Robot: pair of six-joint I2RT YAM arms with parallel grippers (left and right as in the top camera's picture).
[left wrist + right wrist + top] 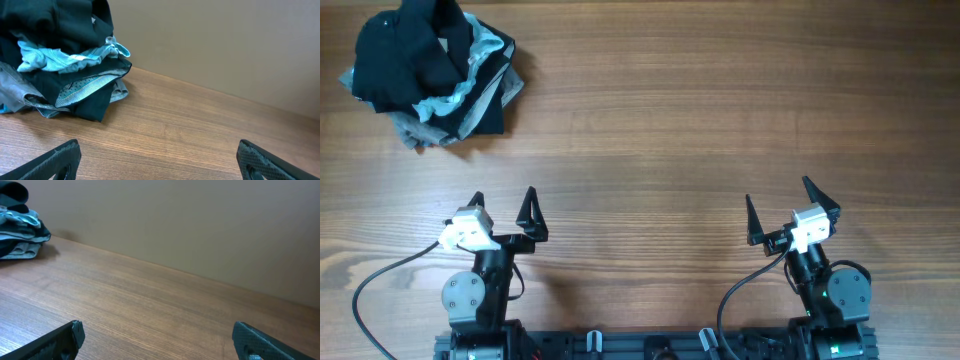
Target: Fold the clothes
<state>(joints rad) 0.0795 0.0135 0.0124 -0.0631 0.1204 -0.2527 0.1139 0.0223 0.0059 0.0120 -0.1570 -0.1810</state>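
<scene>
Black shirt (405, 55): seen crumpled in a lump at the far left corner of the tabletop (670, 120). No panel, sleeve or hem is laid flat. Neck opening and tag cannot be made out.
Neighbours: a light-blue garment (485, 50) is tangled through the black cloth, and a grey garment (430, 128) is pressed underneath at the near side. All three are touching, so the shirt's full outline cannot be traced.
Folds made: none are seen. No crease or squared edge is shown in any view.
Left gripper (503, 200): held raised by the front edge, well apart from the shirt. The fingers are spread wide and nothing is held between them.
Right gripper (778, 195): held likewise on the right, farther from the shirt. The fingers are spread wide and nothing is held.
Bare wood: a broad stretch is shown between the grippers and the shirt, judged ample for spreading the cloth.
Progress: judged to be at the very start, with no part of the task done.
Left to do: the shirt is to be pulled free of the other two garments, brought to the middle, spread flat, and then folded.
First reach: the left gripper is judged better placed, as the shirt lies on its side.
Risk: the light-blue garment may be dragged along when the black cloth is lifted.
</scene>
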